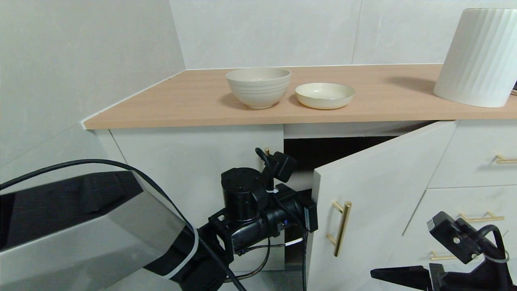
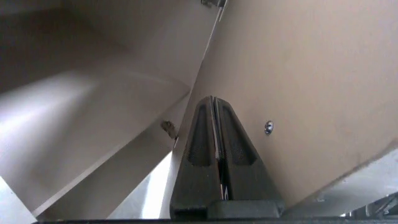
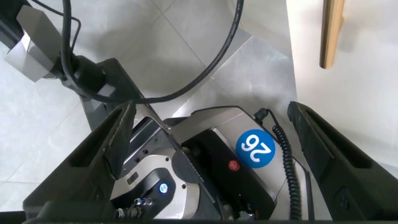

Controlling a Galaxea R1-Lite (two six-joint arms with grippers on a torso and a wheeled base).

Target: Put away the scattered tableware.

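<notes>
- Black and ribbed, the fingers of the left gripper (image 2: 213, 106) are pressed flat together with nothing between them. Their tips sit right at the inner face of the open cabinet door (image 2: 298, 68).
- That arm sits low, reaching into the dark cabinet opening (image 1: 323, 151) behind the door's free edge. The pale cabinet shelf (image 2: 74, 124) lies just beyond the fingers.
- The right gripper (image 3: 211, 115) hangs lower still and off to the right, in front of the drawer fronts (image 1: 464, 202). Its fingers are spread wide and it holds nothing.
- The cream bowl (image 1: 258, 87) and the shallow cream dish (image 1: 325, 95) stand side by side, near each other but apart, on the wooden countertop (image 1: 169, 105). Both are above and beyond the two grippers.
- The bowl sits on the left arm's side. The dish is almost straight above the opening, so the left arm is probably nearer to both.
- Both pieces are round with no long axis, so a rim pinch from above looks likeliest.
- To get there, the left arm would need to back out of the opening and rise past the countertop's front edge.
- The door's brass handle (image 1: 341, 228) sticks out between the arms. A white ribbed container (image 1: 480, 56) stands well off to the right.
</notes>
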